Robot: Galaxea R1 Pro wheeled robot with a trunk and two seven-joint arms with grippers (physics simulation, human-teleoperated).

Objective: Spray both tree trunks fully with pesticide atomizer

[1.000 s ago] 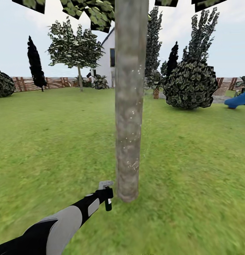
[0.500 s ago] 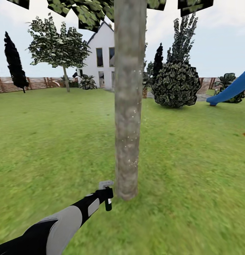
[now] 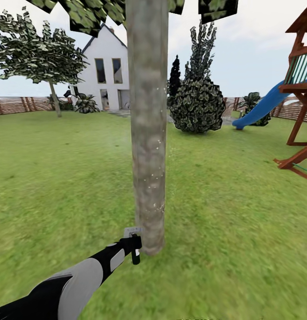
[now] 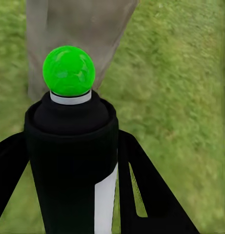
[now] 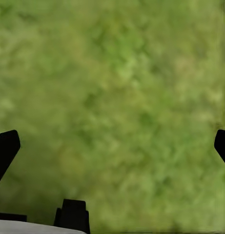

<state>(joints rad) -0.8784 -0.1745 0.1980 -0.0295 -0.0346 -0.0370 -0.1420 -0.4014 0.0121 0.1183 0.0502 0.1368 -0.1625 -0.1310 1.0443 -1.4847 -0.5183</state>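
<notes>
A thick mottled grey-brown tree trunk [image 3: 148, 133] rises close in front of me, flecked with pale specks. My left gripper [image 3: 133, 244] is shut on the pesticide atomizer [image 3: 135, 256], a small dark bottle held just beside the trunk's base. In the left wrist view the atomizer [image 4: 73, 161] is black with a white stripe and a green ball top, clamped in my left gripper [image 4: 73, 146], facing the trunk [image 4: 78, 29]. A second tree [image 3: 37, 49] stands far off at the left, near the fence. My right gripper [image 5: 112, 146] hangs open over grass.
Lawn spreads all around the trunk. A white house [image 3: 106, 71] and a round dark bush [image 3: 197, 106] stand behind it. A wooden playset [image 3: 302, 89] with a blue slide [image 3: 260, 109] is at the right. A brown slat fence [image 3: 15, 105] runs along the back.
The camera has swung to the right: house, bush and far tree slid left and the playset came into view. My left arm and the atomizer keep their place by the trunk's base.
</notes>
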